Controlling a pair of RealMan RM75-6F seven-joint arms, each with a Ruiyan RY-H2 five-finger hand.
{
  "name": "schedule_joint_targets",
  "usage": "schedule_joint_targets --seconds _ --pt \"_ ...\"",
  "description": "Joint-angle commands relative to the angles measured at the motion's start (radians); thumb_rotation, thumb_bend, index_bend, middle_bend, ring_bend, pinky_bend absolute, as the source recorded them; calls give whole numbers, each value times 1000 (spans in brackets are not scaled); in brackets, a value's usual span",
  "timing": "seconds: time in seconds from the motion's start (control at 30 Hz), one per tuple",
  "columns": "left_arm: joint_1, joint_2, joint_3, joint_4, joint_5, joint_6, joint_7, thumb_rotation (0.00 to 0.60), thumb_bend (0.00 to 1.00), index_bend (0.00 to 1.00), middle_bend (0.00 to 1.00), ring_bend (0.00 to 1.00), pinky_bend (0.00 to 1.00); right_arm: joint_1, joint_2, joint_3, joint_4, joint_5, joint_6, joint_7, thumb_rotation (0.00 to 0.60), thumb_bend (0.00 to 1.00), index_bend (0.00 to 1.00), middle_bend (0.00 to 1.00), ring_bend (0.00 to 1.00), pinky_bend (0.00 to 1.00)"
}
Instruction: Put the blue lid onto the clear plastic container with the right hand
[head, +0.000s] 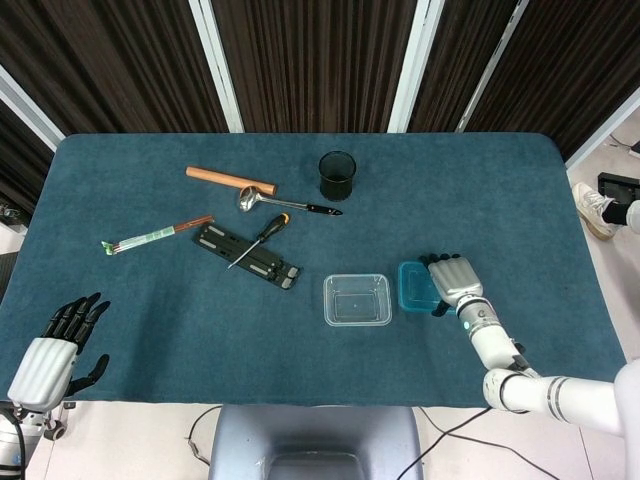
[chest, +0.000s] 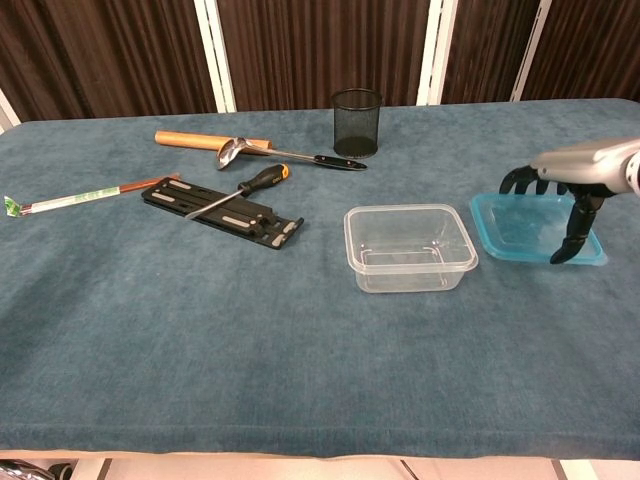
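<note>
The clear plastic container (head: 356, 299) (chest: 409, 247) stands open and empty on the blue cloth near the table's front. Just to its right, my right hand (head: 450, 283) (chest: 565, 185) grips the blue lid (head: 415, 286) (chest: 528, 228), fingers over its far edge and thumb at its near edge. The lid is tilted and raised a little off the cloth, its left edge close to the container's right rim. My left hand (head: 55, 345) is held open over the table's front left corner, holding nothing.
A black mesh cup (head: 337, 175) stands behind the container. To the left lie a ladle (head: 285, 204), a wooden stick (head: 230, 180), a screwdriver (head: 260, 238) on a black plate (head: 247, 256), and wrapped chopsticks (head: 157, 235).
</note>
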Motion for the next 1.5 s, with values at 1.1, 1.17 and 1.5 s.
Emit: schedule_joint_targets --seconds 1.1,1.17,1.5 --pt "11 6 4 1 9 22 -10 600 392 0 0 0 111 137 51 120 -325 143 40 -30 600 238 944 715 661 420" --pt "11 6 4 2 10 22 -10 600 392 0 0 0 111 144 44 114 -324 155 52 -44 600 238 943 715 661 420" --pt "12 4 3 1 8 19 -3 600 392 0 0 0 111 160 1 104 -289 183 74 -74 600 238 943 715 661 420"
